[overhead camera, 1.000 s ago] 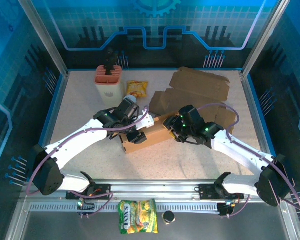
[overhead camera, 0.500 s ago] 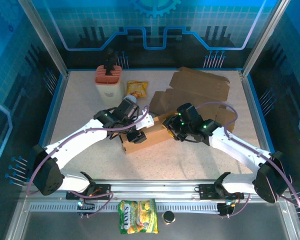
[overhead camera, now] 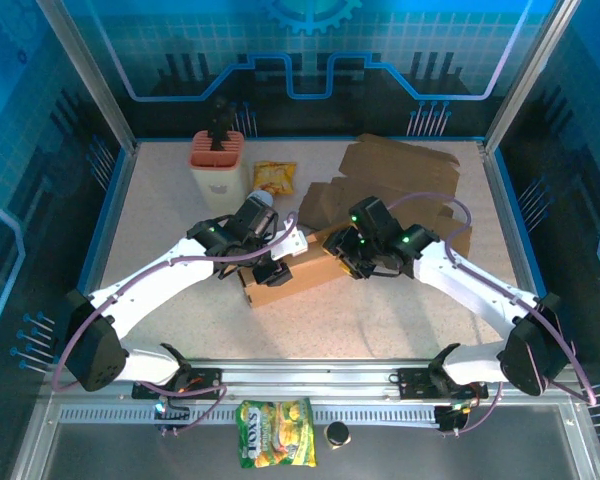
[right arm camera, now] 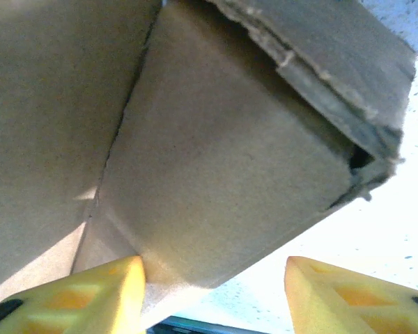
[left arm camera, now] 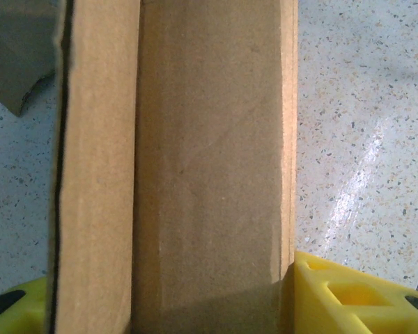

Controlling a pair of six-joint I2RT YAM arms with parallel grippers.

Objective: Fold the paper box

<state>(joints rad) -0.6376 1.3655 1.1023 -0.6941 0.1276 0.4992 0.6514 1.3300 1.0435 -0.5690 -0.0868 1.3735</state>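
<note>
The brown cardboard box [overhead camera: 285, 278] lies in the middle of the speckled worktop [overhead camera: 150, 230], its long side running from near-left to far-right. It has not shifted over the last second. The left claw [overhead camera: 272, 268] has not moved either. In the left wrist view the left claw [left arm camera: 174, 306] is clenched on the box [left arm camera: 209, 174], with a yellow finger [left arm camera: 348, 296] pressed against each outer face of the cardboard.

The right arm is what has changed. Its wrist has turned a little, but the right claw [overhead camera: 353, 258] still sits at the box's far-right end as it did a second ago. In the right wrist view the right claw [right arm camera: 216, 292] is released. A corner of the box [right arm camera: 216, 174] sits between its yellow fingers, touching the left one [right arm camera: 90, 292], with bright worktop showing between the cardboard and the other finger. A flap edge at that end looks ragged and partly lifted.

Flat brown cardboard sheets [overhead camera: 400, 170] lie behind the right arm. A cream tub with an orange rim [overhead camera: 218, 165] and a small yellow snack packet [overhead camera: 274, 177] stand at the back left, all where they were.
</note>
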